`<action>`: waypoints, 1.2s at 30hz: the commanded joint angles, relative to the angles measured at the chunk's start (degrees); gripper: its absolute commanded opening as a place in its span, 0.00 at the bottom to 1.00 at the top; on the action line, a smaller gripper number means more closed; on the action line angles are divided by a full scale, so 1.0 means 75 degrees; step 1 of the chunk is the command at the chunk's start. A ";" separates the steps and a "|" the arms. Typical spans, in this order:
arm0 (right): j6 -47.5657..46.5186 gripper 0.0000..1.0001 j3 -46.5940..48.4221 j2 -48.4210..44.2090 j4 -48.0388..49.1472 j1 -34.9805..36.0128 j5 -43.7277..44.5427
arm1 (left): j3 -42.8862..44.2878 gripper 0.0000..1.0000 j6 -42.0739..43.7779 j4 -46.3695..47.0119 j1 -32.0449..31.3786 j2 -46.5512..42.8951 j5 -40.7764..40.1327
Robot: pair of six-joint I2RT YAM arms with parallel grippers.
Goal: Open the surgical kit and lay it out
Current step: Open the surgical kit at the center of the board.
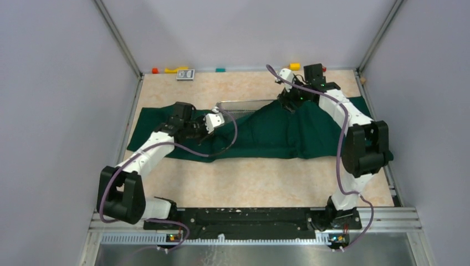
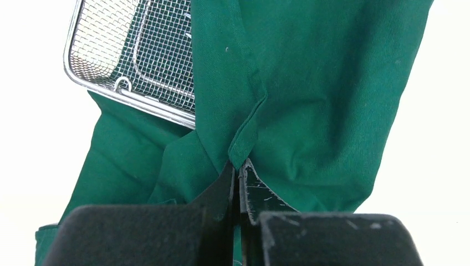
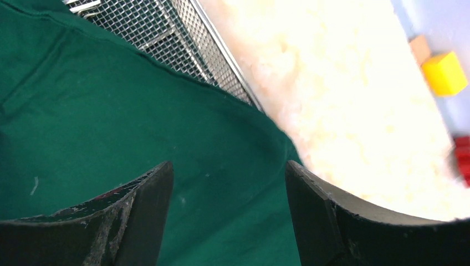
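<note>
The surgical kit's dark green cloth (image 1: 277,130) lies spread across the table and drapes over most of the silver wire-mesh tray (image 1: 244,105). Only a strip along the tray's far edge is uncovered. My left gripper (image 1: 217,122) is at the tray's left end, shut on a raised fold of the cloth (image 2: 244,147), with the fingertips (image 2: 239,169) pinched together on it. My right gripper (image 1: 287,104) hovers open over the cloth (image 3: 138,122) at the tray's right end, with nothing between its fingers (image 3: 152,188). The tray's mesh (image 3: 166,33) shows beyond the cloth edge.
Small coloured blocks line the far edge: red (image 1: 155,70), yellow (image 1: 177,70), teal (image 1: 220,70) and another yellow one (image 1: 294,66). A small blue-patterned card (image 1: 186,74) lies there too. Metal-framed walls close in the left and right sides.
</note>
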 commanded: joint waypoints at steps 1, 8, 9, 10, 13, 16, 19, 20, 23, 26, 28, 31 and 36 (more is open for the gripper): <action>-0.1101 0.73 0.0820 0.0263 -0.0094 0.0264 -0.0311 | -0.0398 0.00 0.0036 0.0355 -0.0193 -0.0538 -0.0580; -0.2695 0.73 0.1326 0.0797 -0.1047 0.0619 -0.0056 | -0.0566 0.00 -0.0250 0.0387 -0.0372 -0.0777 -0.0888; -0.2848 0.73 0.1388 0.0898 -0.1142 0.0671 0.0016 | -0.0563 0.00 -0.0279 0.0385 -0.0391 -0.0814 -0.0922; -0.2977 0.73 0.1477 0.0998 -0.1237 0.0699 0.0094 | -0.0564 0.00 -0.0312 0.0385 -0.0404 -0.0835 -0.0933; -0.3161 0.73 0.1781 0.1349 -0.1389 0.0757 0.0277 | -0.0594 0.00 -0.0388 0.0352 -0.0438 -0.0980 -0.0954; -0.3331 0.73 0.2179 0.1689 -0.1612 0.0790 0.0286 | -0.0669 0.00 -0.0429 0.0335 -0.0486 -0.1143 -0.0994; -0.3502 0.73 0.2568 0.1965 -0.1848 0.0858 0.0357 | -0.0695 0.00 -0.0424 0.0276 -0.0538 -0.1171 -0.1120; -0.3558 0.72 0.2668 0.2028 -0.1913 0.0882 0.0395 | -0.0706 0.00 -0.0428 0.0247 -0.0557 -0.1171 -0.1156; -0.3721 0.72 0.2803 0.2176 -0.1960 0.0967 0.0579 | -0.0704 0.00 -0.0434 0.0204 -0.0601 -0.1167 -0.1258; -0.3862 0.71 0.2817 0.2249 -0.1936 0.1034 0.0758 | -0.0707 0.00 -0.0425 0.0209 -0.0638 -0.1137 -0.1333; -0.3922 0.71 0.2834 0.2267 -0.1925 0.1041 0.0797 | -0.0686 0.00 -0.0419 0.0209 -0.0655 -0.1094 -0.1378; -0.3987 0.71 0.2852 0.2231 -0.1904 0.1046 0.0804 | -0.0654 0.00 -0.0401 0.0209 -0.0685 -0.1057 -0.1403; -0.4148 0.71 0.3077 0.2388 -0.1997 0.1060 0.0758 | -0.0643 0.00 -0.0357 0.0204 -0.0718 -0.1048 -0.1414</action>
